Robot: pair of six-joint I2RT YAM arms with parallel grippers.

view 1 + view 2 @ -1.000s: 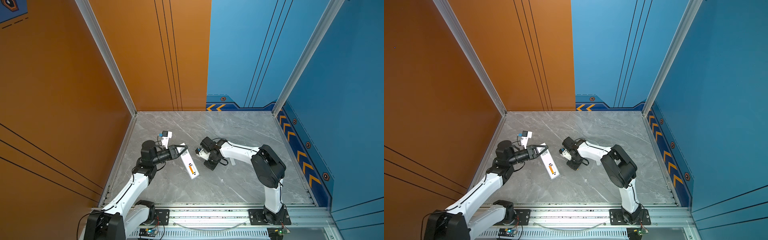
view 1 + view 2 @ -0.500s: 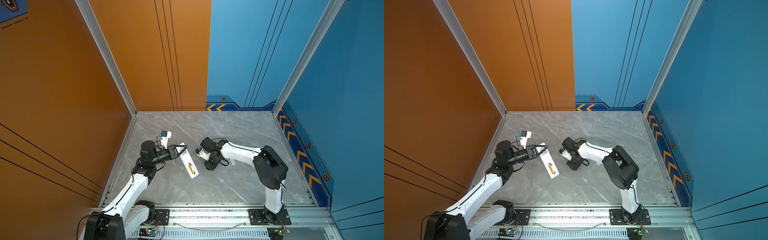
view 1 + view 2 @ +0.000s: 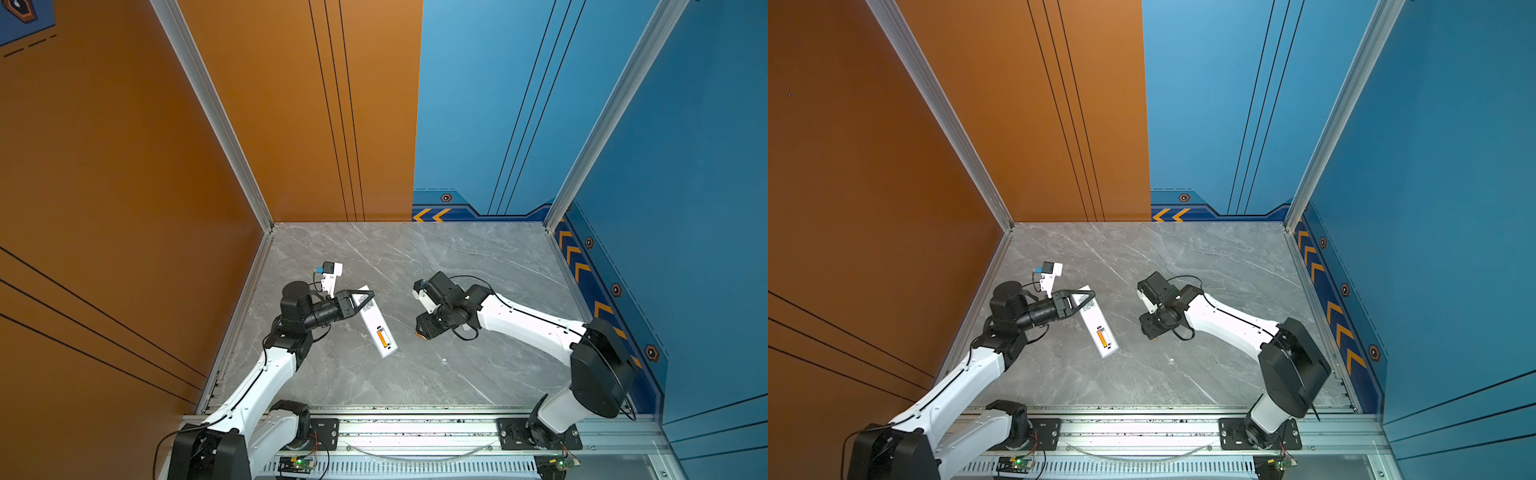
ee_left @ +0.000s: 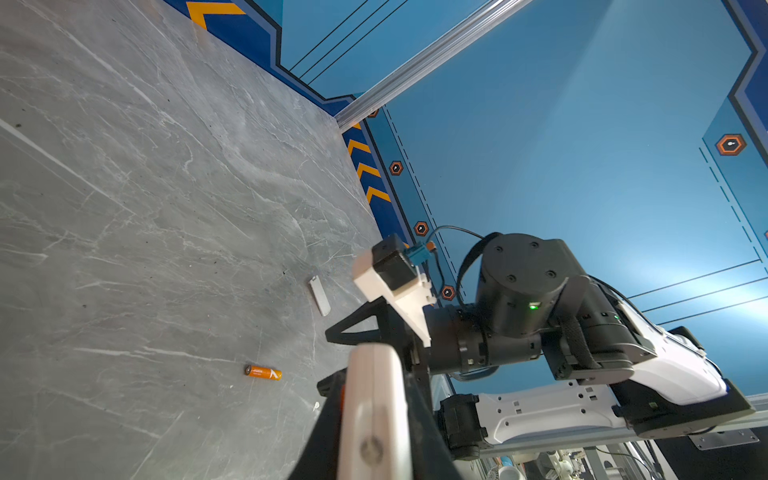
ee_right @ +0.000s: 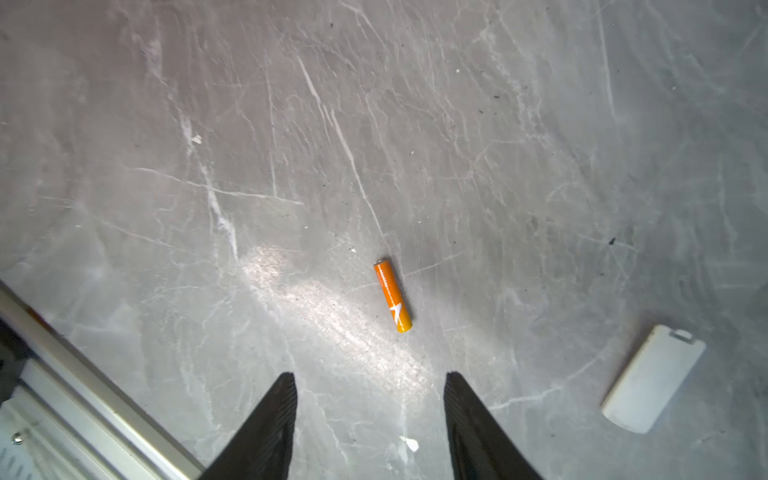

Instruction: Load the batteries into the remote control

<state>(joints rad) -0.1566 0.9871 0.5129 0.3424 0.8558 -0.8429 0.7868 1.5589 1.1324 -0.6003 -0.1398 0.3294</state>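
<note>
Remote control (image 3: 376, 322): slim white rectangular slab, plain back up, angled across the grey marble-patterned table (image 3: 457, 257); far end pinched between the black fingers of the left gripper (image 3: 368, 296), printed label just under them. Battery bay at the free end uncovered; one orange battery (image 3: 381, 336) seated in it, a pale strip alongside it in both top views. Whether the remote lies flat or is lifted: cannot tell.

Second battery (image 5: 393, 295): slim orange cylinder, pale metallic tip, white mark near one end, lying loose on the table. Seen ahead of the right gripper (image 5: 370, 415) in the right wrist view, apart from both black ribbed fingers (image 5: 266, 419); jaws spread, nothing between them. Same battery (image 4: 262, 371) visible on bare stone in the left wrist view.

Cover plate (image 5: 654, 378): small flat grey-white rounded rectangle with a clip tab at one end, flat on the table, well apart from the loose battery.

Table surface: matte grey, white veining, scattered specks.
</note>
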